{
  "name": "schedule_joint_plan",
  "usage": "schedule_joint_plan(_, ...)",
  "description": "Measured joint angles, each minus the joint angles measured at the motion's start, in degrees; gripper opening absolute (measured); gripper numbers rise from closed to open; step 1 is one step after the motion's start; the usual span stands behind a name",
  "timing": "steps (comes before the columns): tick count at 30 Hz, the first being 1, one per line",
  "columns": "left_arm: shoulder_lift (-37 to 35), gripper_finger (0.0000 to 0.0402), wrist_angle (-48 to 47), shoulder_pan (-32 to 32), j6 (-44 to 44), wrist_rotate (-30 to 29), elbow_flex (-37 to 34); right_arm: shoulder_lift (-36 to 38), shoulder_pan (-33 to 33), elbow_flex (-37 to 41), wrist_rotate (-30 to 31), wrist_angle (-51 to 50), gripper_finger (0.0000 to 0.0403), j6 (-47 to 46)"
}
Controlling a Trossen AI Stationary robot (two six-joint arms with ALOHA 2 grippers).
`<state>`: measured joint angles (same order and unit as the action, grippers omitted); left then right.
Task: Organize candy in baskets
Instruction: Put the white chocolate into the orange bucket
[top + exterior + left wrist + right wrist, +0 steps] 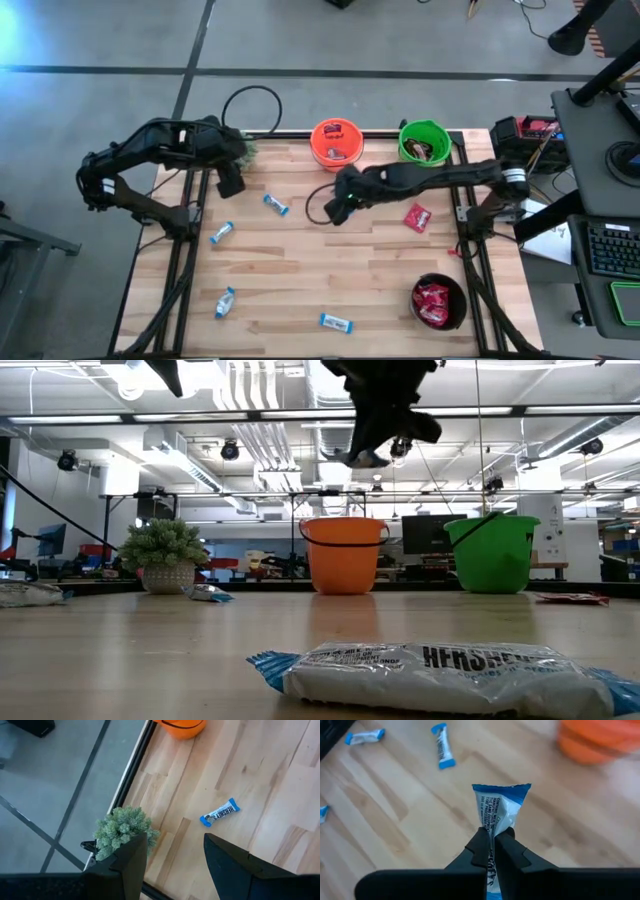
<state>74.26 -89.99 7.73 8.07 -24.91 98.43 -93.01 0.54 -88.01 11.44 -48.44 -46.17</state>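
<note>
Holding blue-and-white bar [498, 815] pinched tight in right gripper [493, 851], above table nr orange basket [336, 143]. I'd centre over rim before release. Left gripper [172, 855] idle, jaws apart, empty.

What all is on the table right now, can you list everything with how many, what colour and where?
blue-and-white bars: four lying on the wood, blue and white, two at left, one centre-left, one at the near edge; a fifth in the right claw.
red packet: one loose, red, right of centre.
orange basket: one, far edge, candy inside.
green basket: one, far edge, dark candy inside.
black basket: one, near right, red packets inside.
potted plant: one, green, far left corner.
left claw: open, above the plant.
right claw: shut on a blue-and-white bar, raised mid-table.
</note>
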Motion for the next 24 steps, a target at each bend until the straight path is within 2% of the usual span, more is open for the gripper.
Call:
schedule_joint_plan(6,1.5,0.0178,1.0,0.0,0.3,0.0,0.0,5.0,3.5,0.0,1.1,-2.3,0.0008,6.8)
schedule_joint_plan(12,4.5,0.0178,7.0,0.0,0.6,-0.4,0.0,7.7,9.0,0.0,1.2,-2.3,0.0008,15.3)
schedule_joint_plan(14,6.0,0.0178,7.4,0.0,0.8,-3.9,0.0,8.0,11.1,0.0,1.1,-2.3,0.0009,18.5)
schedule_joint_plan(19,9.4,0.0178,3.0,0.0,5.0,-20.9,0.0,8.1,17.1,0.0,0.2,-2.3,0.0009,26.3)
schedule_joint_plan(24,9.3,0.0178,2.5,0.2,5.2,-22.5,0.0,8.2,23.1,0.0,-2.8,-2.0,0.0009,31.7)
